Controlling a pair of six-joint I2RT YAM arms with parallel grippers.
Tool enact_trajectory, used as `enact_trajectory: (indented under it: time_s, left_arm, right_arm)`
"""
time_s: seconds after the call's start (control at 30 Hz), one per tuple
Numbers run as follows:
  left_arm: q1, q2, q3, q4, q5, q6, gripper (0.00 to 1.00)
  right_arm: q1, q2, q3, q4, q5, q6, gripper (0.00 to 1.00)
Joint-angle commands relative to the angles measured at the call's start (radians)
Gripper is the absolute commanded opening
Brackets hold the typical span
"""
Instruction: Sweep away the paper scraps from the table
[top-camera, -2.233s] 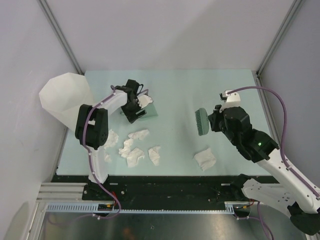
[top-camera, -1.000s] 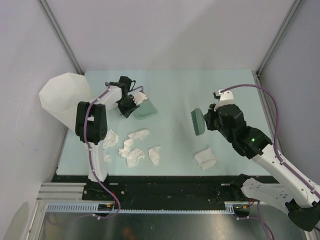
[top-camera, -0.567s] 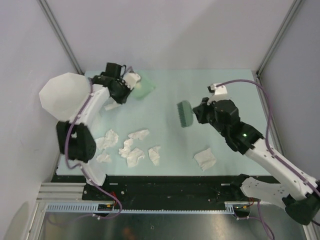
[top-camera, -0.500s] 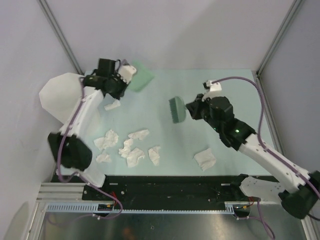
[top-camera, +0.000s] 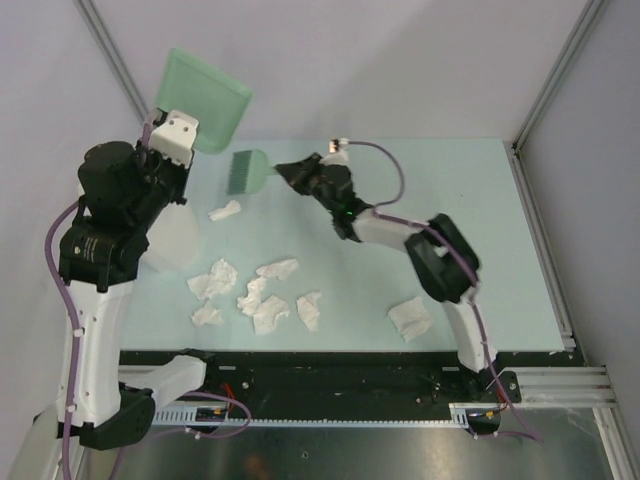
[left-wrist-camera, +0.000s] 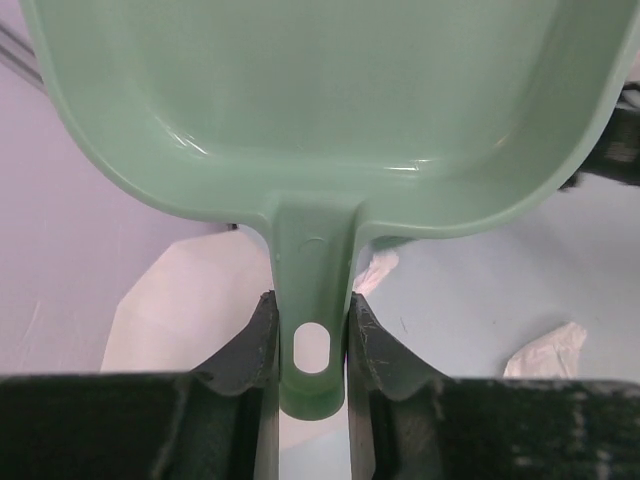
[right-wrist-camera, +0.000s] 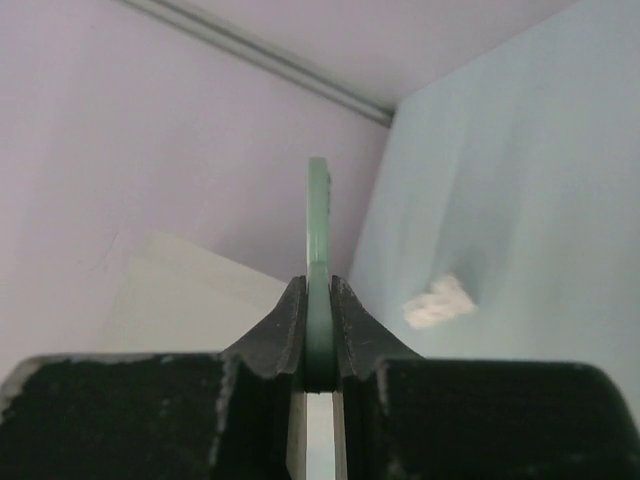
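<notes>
Mostly the paper scraps (top-camera: 262, 296) are lying in a loose cluster on the near left part of the table (top-camera: 480, 200), with one wad (top-camera: 410, 318) sitting apart toward the near middle and another (top-camera: 225, 211) lying alone farther back on the left. Only the overhead view is taking in that cluster. The right wrist camera is catching just the lone far wad (right-wrist-camera: 440, 300), and the left wrist camera is catching two pieces (left-wrist-camera: 545, 350) below a green dustpan (left-wrist-camera: 320, 100). Overhead, the left gripper (top-camera: 178, 140) is holding the dustpan (top-camera: 205, 100) high above the far left corner, over a white bin (top-camera: 172, 235) that the arm is largely hiding. Its own camera is showing both fingers (left-wrist-camera: 262, 340) clenched on the handle (left-wrist-camera: 312, 330). The right gripper (top-camera: 285, 170) is reaching across toward that corner, gripping a green brush (top-camera: 245, 170), which its wrist view is showing edge-on (right-wrist-camera: 318, 230), pinched tight between the fingers.
</notes>
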Motion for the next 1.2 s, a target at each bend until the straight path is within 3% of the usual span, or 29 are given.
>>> enact_trajectory:
  time_s: [0.0,0.07,0.2,0.43,0.53,0.7,0.73,0.87,1.0,1.17]
  left_arm:
    - [-0.004,-0.042,-0.062,-0.015,-0.05,-0.015,0.0]
    - [-0.004,-0.059,-0.087,-0.015,-0.047,-0.009,0.0]
    - [-0.004,-0.093,-0.108,-0.015,-0.046,0.007,0.0]
    - [-0.004,-0.123,-0.136,-0.015,-0.047,0.03,0.0]
    - [-0.003,-0.132,-0.133,-0.015,-0.053,0.039,0.0]
    - [-0.004,-0.14,-0.136,-0.017,-0.047,0.037,0.0]
    - [-0.004,-0.143,-0.139,-0.017,-0.044,0.037,0.0]
    - [-0.004,-0.145,-0.142,-0.015,-0.056,0.051,0.0]
    - [-0.004,-0.159,-0.151,-0.015,-0.072,0.051,0.0]
    - [-0.004,-0.165,-0.133,-0.015,-0.053,0.034,0.0]
  right_arm:
    - [0.071,0.276,0.414,0.011,-0.061,0.215,0.0]
    - [0.092,0.428,0.648,-0.158,-0.058,0.241,0.0]
    - [0.122,0.571,0.873,-0.386,0.044,0.256,0.0]
    - [0.125,0.627,0.901,-0.659,0.103,0.304,0.0]
    - [0.114,0.498,0.666,-0.651,0.112,0.307,0.0]
    - [0.076,0.176,0.184,-0.474,0.224,0.22,0.0]
    - [0.067,0.085,0.054,-0.454,0.203,0.197,0.0]
    - [0.001,-0.145,-0.184,-0.508,0.129,0.117,0.0]
    - [-0.053,-0.358,-0.334,-0.534,0.1,0.032,0.0]
    - [0.02,-0.487,-0.306,-0.43,0.034,-0.115,0.0]
